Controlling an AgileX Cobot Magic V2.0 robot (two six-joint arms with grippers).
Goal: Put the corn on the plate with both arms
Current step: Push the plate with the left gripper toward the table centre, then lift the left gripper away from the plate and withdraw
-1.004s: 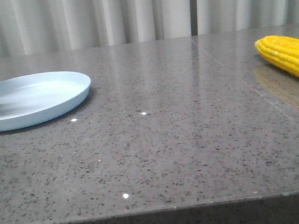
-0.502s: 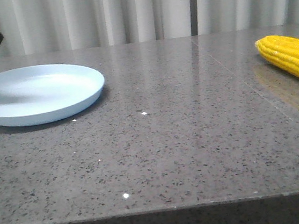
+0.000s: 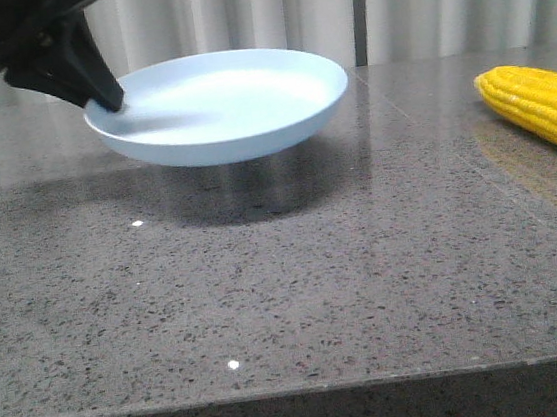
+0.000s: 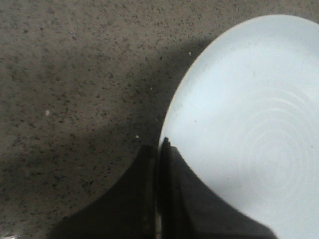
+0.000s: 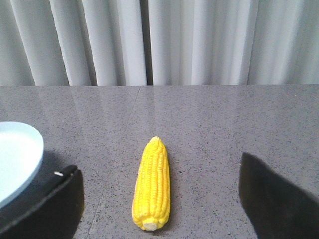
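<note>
The pale-blue plate (image 3: 231, 103) hangs above the grey table, left of centre, casting a shadow below. My left gripper (image 3: 110, 99) is shut on the plate's left rim; in the left wrist view the plate (image 4: 249, 114) sits clamped between the closed left gripper (image 4: 159, 149). The yellow corn (image 3: 540, 103) lies on the table at the far right. In the right wrist view the corn (image 5: 152, 184) lies between the spread fingers of my open right gripper (image 5: 158, 196), its cut stub toward the camera. The plate's edge (image 5: 17, 154) shows beside it.
The speckled grey stone table (image 3: 298, 287) has a seam line (image 3: 497, 184) running through its right part. White curtains (image 3: 257, 20) hang behind the table's far edge.
My left gripper has lifted the plate off the table and carried it to the right, toward the middle. The corn has not moved.
</note>
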